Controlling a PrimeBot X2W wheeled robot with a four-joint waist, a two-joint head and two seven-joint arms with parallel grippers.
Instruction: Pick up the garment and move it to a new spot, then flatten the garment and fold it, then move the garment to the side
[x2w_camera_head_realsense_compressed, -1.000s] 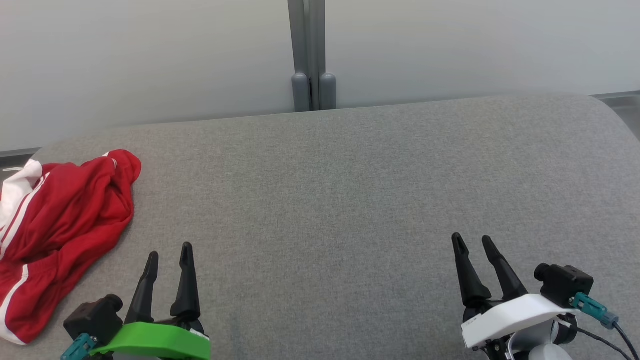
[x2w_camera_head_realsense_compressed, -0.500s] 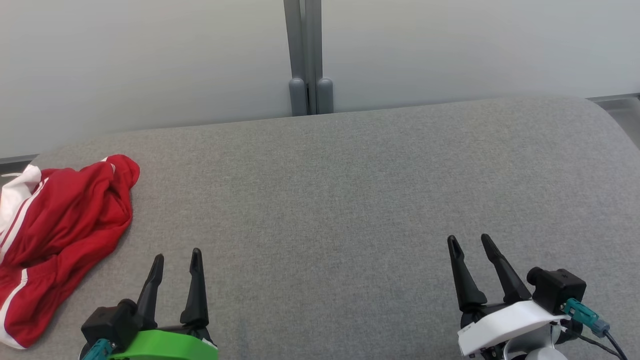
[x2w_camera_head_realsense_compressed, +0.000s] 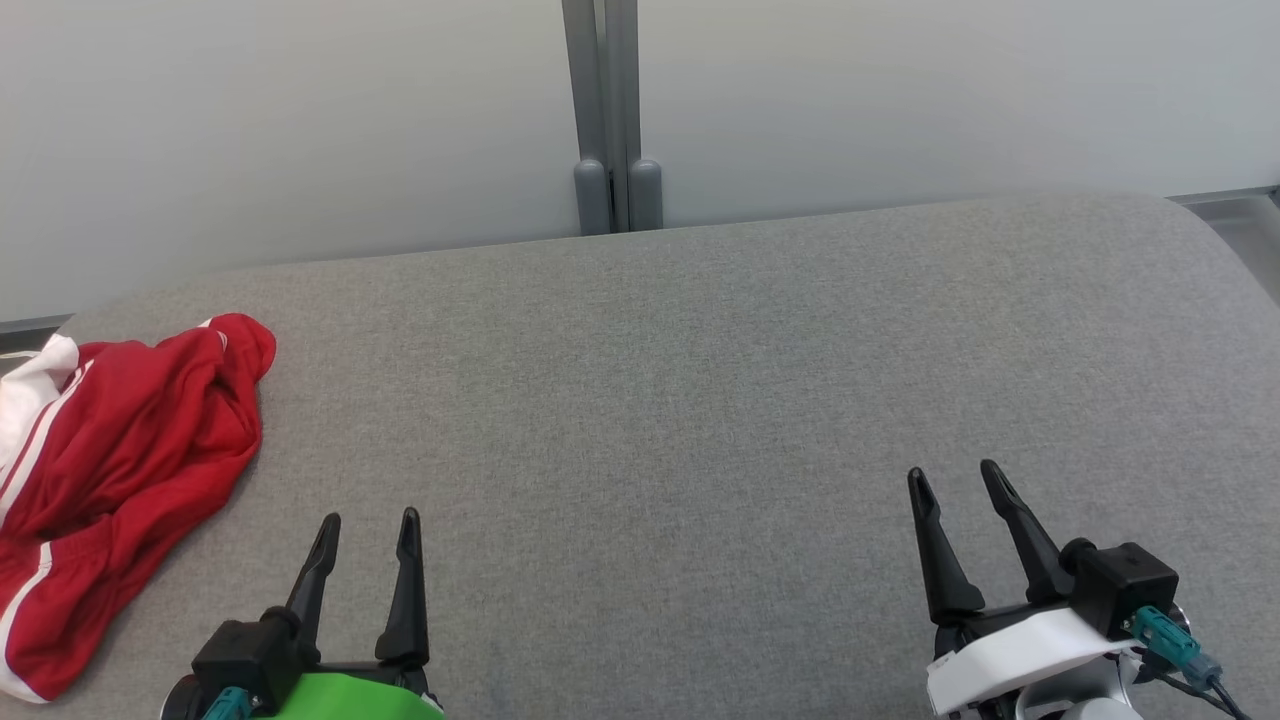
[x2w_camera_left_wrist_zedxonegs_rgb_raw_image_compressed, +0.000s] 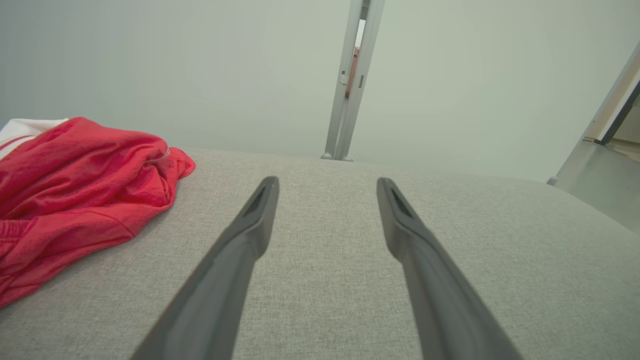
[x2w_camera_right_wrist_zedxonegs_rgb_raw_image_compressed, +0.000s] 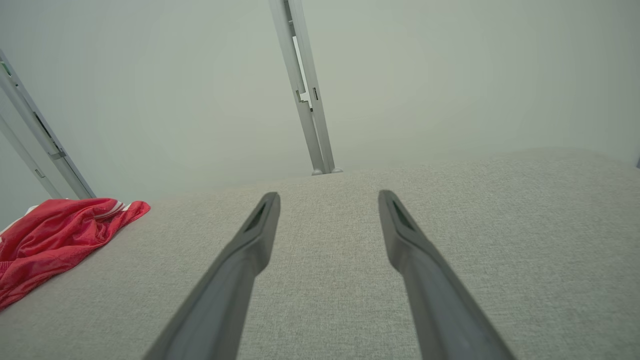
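Note:
A crumpled red garment with white stripes (x2w_camera_head_realsense_compressed: 110, 470) lies in a heap at the left edge of the grey padded table (x2w_camera_head_realsense_compressed: 700, 400). It also shows at the left of the left wrist view as the garment (x2w_camera_left_wrist_zedxonegs_rgb_raw_image_compressed: 75, 185), and smaller in the right wrist view as the garment (x2w_camera_right_wrist_zedxonegs_rgb_raw_image_compressed: 55, 240). My left gripper (x2w_camera_head_realsense_compressed: 368, 522) is open near the front edge, a short way right of the heap, with nothing between its fingers. At the front right my right gripper (x2w_camera_head_realsense_compressed: 953, 475) is open too and holds nothing.
Behind the table stands a pale wall with a grey vertical post (x2w_camera_head_realsense_compressed: 608, 110) at its middle. The table's far corners are rounded. A strip of floor (x2w_camera_head_realsense_compressed: 1245, 215) shows past the right corner.
The camera view has shifted slightly. The right gripper has stayed almost in place, turning a little, the left one sliding slightly right. The garment lies as before.

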